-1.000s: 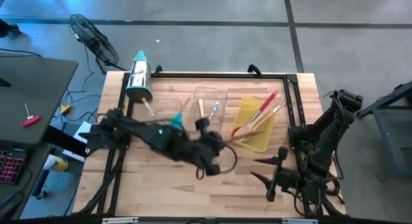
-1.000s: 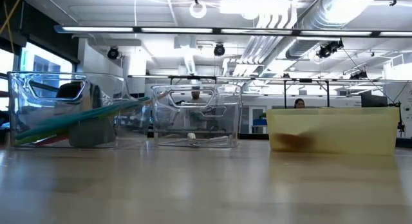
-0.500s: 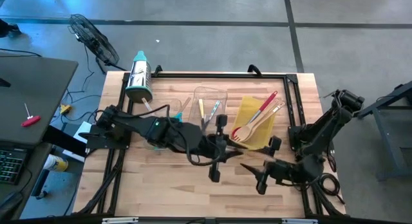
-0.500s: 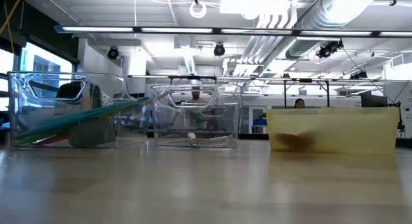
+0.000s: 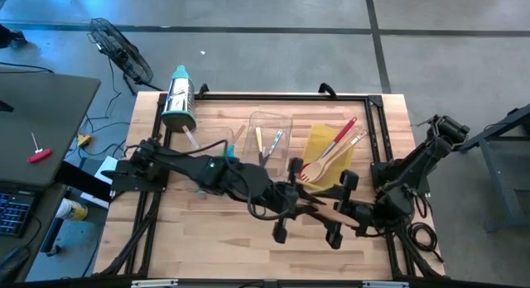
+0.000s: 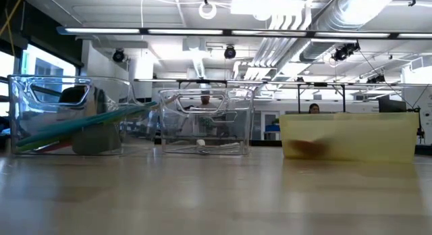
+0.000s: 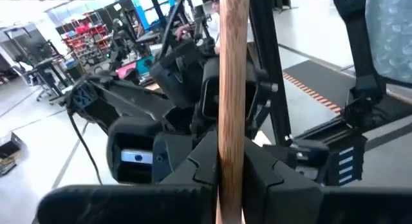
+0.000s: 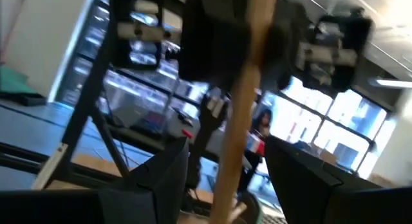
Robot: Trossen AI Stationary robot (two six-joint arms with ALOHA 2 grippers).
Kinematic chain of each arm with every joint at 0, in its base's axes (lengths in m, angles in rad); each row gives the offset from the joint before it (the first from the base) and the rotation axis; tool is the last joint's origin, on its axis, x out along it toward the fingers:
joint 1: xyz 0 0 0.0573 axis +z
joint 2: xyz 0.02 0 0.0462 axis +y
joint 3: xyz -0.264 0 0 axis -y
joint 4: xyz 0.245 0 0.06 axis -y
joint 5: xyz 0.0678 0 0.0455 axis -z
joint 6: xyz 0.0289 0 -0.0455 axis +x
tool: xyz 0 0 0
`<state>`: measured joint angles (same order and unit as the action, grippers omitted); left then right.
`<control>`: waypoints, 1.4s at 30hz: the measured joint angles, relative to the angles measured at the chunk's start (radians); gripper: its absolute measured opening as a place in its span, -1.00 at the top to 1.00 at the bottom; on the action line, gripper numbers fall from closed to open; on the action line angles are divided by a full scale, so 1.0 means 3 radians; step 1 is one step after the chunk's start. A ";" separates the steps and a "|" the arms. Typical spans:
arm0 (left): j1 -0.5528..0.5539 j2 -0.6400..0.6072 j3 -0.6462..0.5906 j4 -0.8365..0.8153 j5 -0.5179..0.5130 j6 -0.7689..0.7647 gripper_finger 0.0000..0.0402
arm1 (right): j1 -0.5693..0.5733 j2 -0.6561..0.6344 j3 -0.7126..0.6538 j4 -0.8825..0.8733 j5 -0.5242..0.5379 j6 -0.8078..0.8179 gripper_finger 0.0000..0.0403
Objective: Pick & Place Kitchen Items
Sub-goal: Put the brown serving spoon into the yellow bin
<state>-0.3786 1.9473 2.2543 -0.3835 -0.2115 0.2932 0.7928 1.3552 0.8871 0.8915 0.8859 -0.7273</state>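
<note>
My left gripper [image 5: 300, 208] is above the middle of the table, shut on a wooden utensil [image 7: 232, 69]. The utensil shows in the high view as a short wooden piece [image 5: 320, 207] between the two grippers. My right gripper [image 5: 333, 215] faces the left one from the table's right side, open. Its two fingers [image 8: 166, 179] stand on either side of the wooden handle [image 8: 239, 121]; whether they touch it, I cannot tell. Both grippers are above what the low view shows. A red spatula [image 5: 338, 137] and wooden utensils lie in the yellow bin [image 5: 319, 164]. My left gripper pinches the wooden utensil's straight handle [image 7: 232, 143] between its two fingers [image 7: 193, 163], which lie across it. The utensil is lifted clear of the table, and its free length reaches in between my right gripper's fingers. Which end of the utensil is held cannot be told.
Two clear bins [image 5: 211, 147] [image 5: 269, 132] and the yellow bin stand in a row at the back. The left clear bin holds a teal utensil [image 6: 81, 123]. A steel cylinder with a teal cap [image 5: 179, 98] lies at the far left. The near half of the wooden table [image 5: 215, 234] is bare.
My left gripper has gone toward the table's right and near edges. My right gripper has come toward the table's left and risen a little to face it. The two now meet at the wooden utensil above the table's middle.
</note>
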 joint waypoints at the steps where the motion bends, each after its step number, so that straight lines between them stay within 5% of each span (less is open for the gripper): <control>1: 0.0000 0.0014 0.0000 -0.0004 -0.0001 0.0001 0.87 | -0.0003 0.0000 0.0000 0.0003 -0.0055 -0.0004 0.01; 11: 0.0063 0.0071 0.0000 0.0141 0.0112 0.0055 0.87 | -0.0003 0.0000 0.0000 -0.0076 -0.0082 -0.0083 0.12; 22: 0.0142 0.0070 -0.0001 0.0131 0.0235 0.0006 0.87 | -0.0006 -0.0008 0.0004 -0.0120 -0.0034 -0.0070 0.87; 31: 0.0145 0.0070 -0.0001 0.0114 0.0238 0.0003 0.87 | -0.0005 -0.0008 0.0008 -0.0216 0.0018 -0.0081 0.87; 42: 0.0150 0.0070 -0.0003 -0.0108 0.0214 -0.0119 0.59 | -0.0003 0.0000 0.0002 -0.0302 0.0276 -0.0269 0.87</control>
<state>-0.3336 1.9682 2.2536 -0.4158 -0.1474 0.2576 0.7919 1.3551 0.8878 0.8010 0.9686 -0.8081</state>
